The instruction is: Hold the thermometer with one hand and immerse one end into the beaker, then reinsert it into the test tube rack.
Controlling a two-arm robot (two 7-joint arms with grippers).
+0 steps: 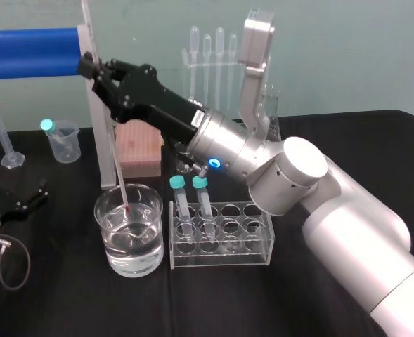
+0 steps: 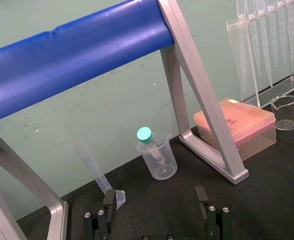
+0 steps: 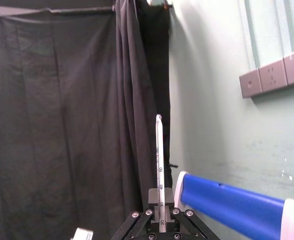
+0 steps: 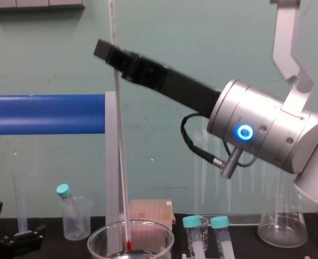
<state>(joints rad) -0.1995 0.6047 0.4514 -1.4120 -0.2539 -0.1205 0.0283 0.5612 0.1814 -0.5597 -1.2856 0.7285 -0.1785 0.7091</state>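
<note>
thermometer [image 1: 119, 181] pinched in the right claw [image 1: 91, 68], red tip down inside the beaker [image 1: 154, 239]

seen close on the black desk [image 1: 66, 302]: beaker part-filled with clear liquid, thermometer tip below its rim, contact with the liquid impossible to tell. just right of it, clear test tube rack [image 1: 221, 242] with two teal-capped tubes [image 1: 178, 182] at its left end. at the desk's left edge, left claw [image 1: 24, 202] lying low, fingers spread, gripping nothing. higher up, right claw pressed together on the upper stem, thermometer leaning slightly. farther back, small plastic beaker [image 1: 62, 144], pink box [image 1: 138, 144], blue bar [image 1: 27, 53], pipettes [image 1: 210, 53] by the wall.
</note>
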